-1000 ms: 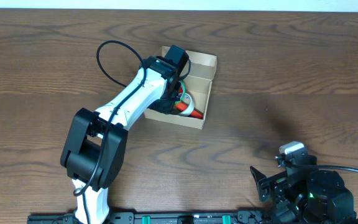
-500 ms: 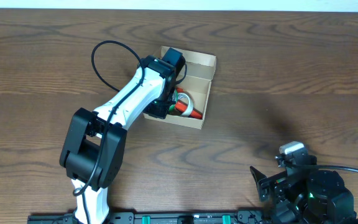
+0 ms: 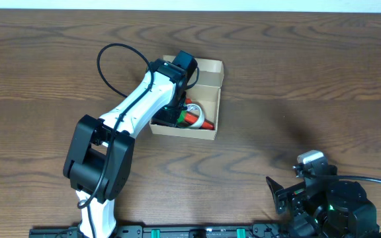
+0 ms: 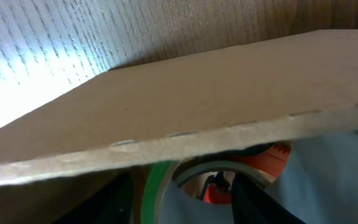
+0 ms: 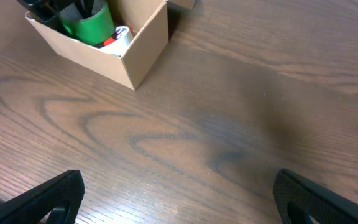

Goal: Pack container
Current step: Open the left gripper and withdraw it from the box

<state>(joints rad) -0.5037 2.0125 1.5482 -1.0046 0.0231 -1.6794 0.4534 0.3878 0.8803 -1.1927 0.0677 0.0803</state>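
The container (image 3: 211, 69) is a small tan cardboard box, open, at mid-table; it also shows in the right wrist view (image 5: 138, 46). My left gripper (image 3: 179, 111) reaches down inside it. Its fingers (image 4: 179, 208) straddle the wall of a green tape roll (image 4: 151, 193), which lies with its hole facing up in the box (image 5: 92, 25). A red and white item (image 3: 197, 119) lies beside the roll. A cardboard flap (image 4: 197, 106) fills most of the left wrist view. My right gripper (image 5: 176, 199) is open and empty above bare table at the front right (image 3: 280, 195).
The brown wooden table (image 3: 296, 86) lies all around the box. The left arm's black cable (image 3: 108, 56) loops to the left of the box. The right arm's base (image 3: 336, 201) sits at the front right edge.
The box has slid and turned a little to the left along with my left gripper inside it. The right arm has not moved.
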